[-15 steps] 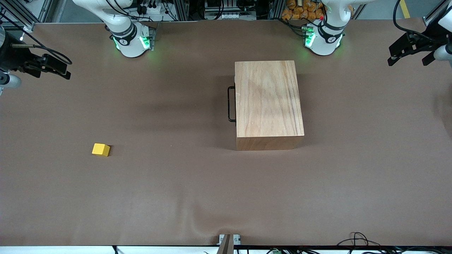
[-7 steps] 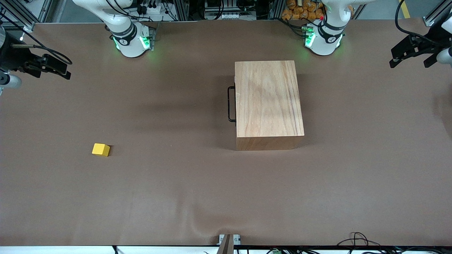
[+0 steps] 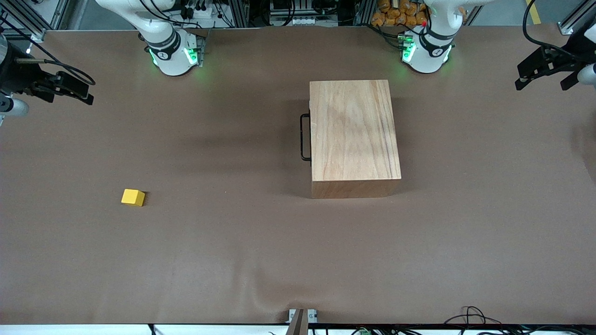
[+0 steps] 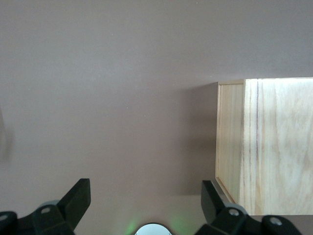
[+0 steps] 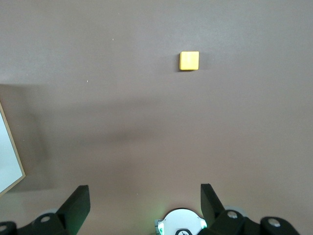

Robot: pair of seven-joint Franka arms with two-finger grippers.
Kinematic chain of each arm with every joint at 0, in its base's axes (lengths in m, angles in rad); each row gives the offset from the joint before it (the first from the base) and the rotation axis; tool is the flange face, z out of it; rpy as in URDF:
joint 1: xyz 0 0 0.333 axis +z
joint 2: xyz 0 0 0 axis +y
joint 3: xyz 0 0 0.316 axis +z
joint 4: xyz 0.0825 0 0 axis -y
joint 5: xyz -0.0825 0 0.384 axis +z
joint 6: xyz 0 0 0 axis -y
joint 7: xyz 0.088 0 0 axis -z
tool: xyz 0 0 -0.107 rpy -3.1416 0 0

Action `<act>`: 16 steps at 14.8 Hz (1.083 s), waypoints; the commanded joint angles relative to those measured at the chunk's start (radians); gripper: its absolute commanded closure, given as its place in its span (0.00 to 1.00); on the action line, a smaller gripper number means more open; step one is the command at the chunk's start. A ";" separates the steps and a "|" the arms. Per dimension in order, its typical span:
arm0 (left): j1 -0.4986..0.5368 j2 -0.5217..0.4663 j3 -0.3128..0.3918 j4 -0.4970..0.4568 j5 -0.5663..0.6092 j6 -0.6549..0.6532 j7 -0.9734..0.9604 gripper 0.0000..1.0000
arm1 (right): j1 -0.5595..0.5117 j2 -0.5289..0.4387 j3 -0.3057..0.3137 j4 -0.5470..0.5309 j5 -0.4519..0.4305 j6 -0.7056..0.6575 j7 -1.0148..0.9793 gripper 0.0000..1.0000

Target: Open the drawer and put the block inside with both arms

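Currently pre-contact — right gripper [image 3: 70, 90] spread wide, empty, at 9 o'clock over the table [image 3: 233, 256]; block [image 3: 133, 197] at 8 o'clock. Wooden box [image 3: 354, 135] central, drawer shut, handle [image 3: 304, 137] toward the right arm's end. Left gripper [image 3: 545, 70] at 2 o'clock, parted, empty — next: one arm must hook that handle, I judge.

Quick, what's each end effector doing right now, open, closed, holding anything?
Left end effector: open, empty, up over the table beside the wooden box.
Right end effector: open, empty, up over the table, yellow block untouched.

The block [image 3: 133, 197] is bright yellow. The box [image 3: 354, 132] is pale wood with darker streaked grain, its handle [image 3: 304, 137] black. The surface [image 3: 233, 256] is plain matte brown. White arms carry black joints; their bases [image 3: 174, 55] glow green.
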 commanded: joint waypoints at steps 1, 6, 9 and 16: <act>0.005 0.002 -0.003 0.026 -0.010 -0.019 0.019 0.00 | -0.001 -0.003 0.003 -0.001 -0.011 -0.005 0.010 0.00; -0.010 0.028 -0.017 0.038 -0.011 -0.019 -0.008 0.00 | -0.003 -0.003 0.003 -0.008 -0.011 -0.005 0.009 0.00; -0.022 0.111 -0.091 0.098 0.001 -0.018 -0.111 0.00 | -0.003 -0.003 0.003 -0.014 -0.011 -0.005 0.010 0.00; -0.174 0.382 -0.190 0.309 0.022 -0.007 -0.529 0.00 | -0.003 -0.004 0.002 -0.041 -0.013 -0.007 0.010 0.00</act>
